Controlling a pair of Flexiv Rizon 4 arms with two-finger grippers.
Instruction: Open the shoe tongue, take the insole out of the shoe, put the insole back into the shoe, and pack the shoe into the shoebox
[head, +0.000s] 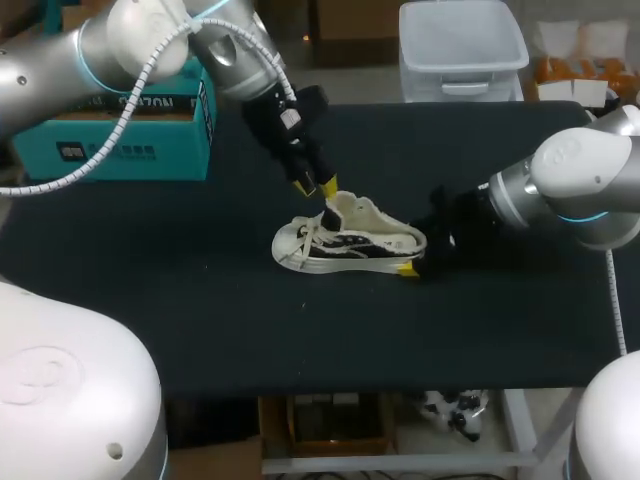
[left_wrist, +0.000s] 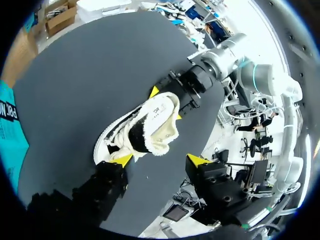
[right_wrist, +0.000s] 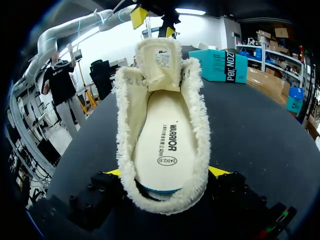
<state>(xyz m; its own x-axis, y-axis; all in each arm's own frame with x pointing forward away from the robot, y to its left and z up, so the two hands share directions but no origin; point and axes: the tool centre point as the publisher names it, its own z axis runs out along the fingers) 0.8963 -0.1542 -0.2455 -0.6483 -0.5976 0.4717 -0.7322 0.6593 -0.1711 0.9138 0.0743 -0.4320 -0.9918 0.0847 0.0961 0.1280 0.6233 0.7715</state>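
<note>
A dark, matt table (head: 150, 300) is seen spread across the head view. A teal cardboard shoebox (head: 130, 135) is set at its far left corner, well apart from everything else. Near the middle of the table a low black-and-white canvas shoe (head: 345, 243) with white laces and a fleecy cream lining is stood on its sole. Its toe is turned toward the left arm's side and its heel toward the right arm's. The cream, fleece-edged tongue (right_wrist: 161, 62) is raised upright at the front of the opening. The pale oval insole (right_wrist: 162, 145) is thus shown lying flat inside the shoe, with dark print on it.

The left gripper (head: 315, 186) is held just above the tongue, pointing down at it. Its yellow-tipped fingers are spread wide, with nothing clasped between them. One tip is seen close to the tongue's upper edge, though contact cannot be made out. The right gripper (head: 415, 255) is placed low at the heel. A yellow tip is pressed against each side of the heel, so the shoe is clamped between its fingers.
</note>
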